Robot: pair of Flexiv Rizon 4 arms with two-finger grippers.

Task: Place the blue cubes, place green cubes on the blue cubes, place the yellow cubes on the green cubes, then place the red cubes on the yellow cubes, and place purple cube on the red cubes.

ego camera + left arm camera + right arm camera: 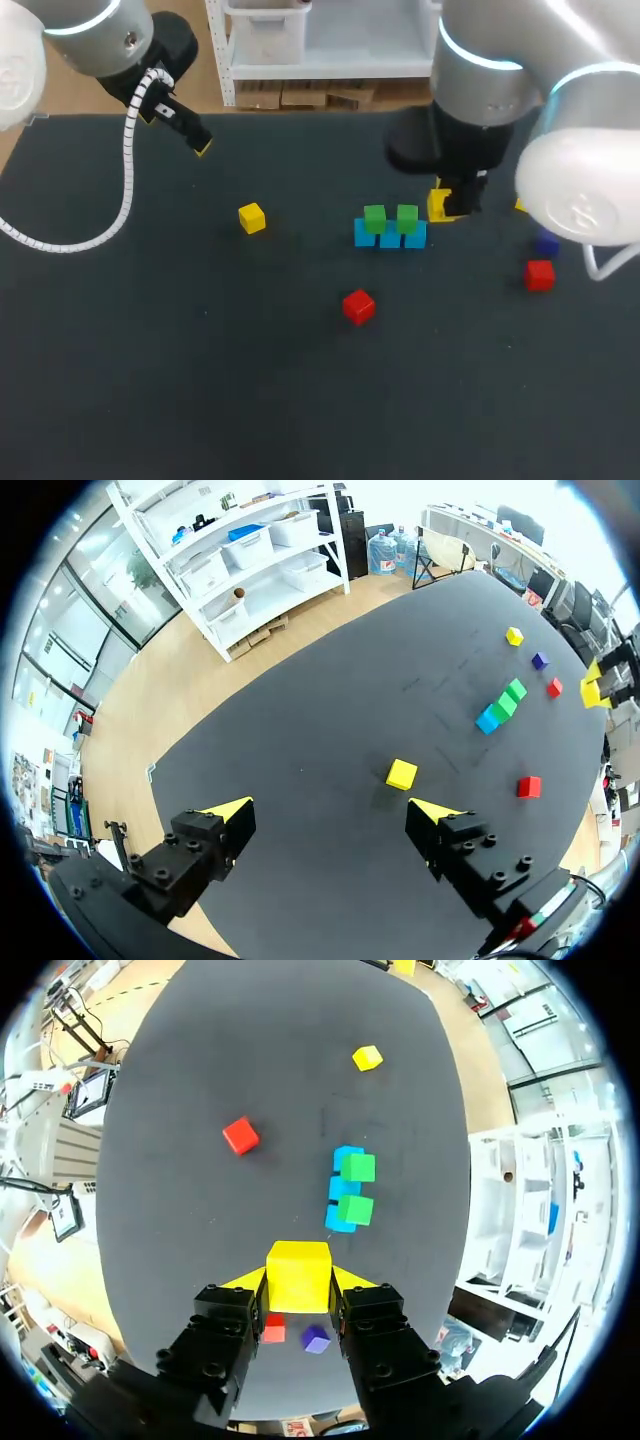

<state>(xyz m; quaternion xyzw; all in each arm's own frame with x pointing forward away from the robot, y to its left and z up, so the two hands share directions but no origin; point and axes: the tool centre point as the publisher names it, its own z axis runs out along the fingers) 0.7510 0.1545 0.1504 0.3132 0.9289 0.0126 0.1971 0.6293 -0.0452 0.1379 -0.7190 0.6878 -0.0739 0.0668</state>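
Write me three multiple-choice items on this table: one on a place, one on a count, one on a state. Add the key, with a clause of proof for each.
1. Where do the green cubes sit?
A. on top of the blue cubes
B. apart from all the other cubes
C. inside a bowl

2. How many red cubes lie on the table?
A. one
B. two
C. four

3. In what state is the right gripper?
A. open and empty
B. shut on a yellow cube
C. shut on a purple cube

Key:
1 A, since both green cubes rest on the blue row in the head view.
2 B, since one lies in front of the blue row and one off to its right.
3 B, since the right wrist view shows both fingers pressing the yellow cube from two sides.
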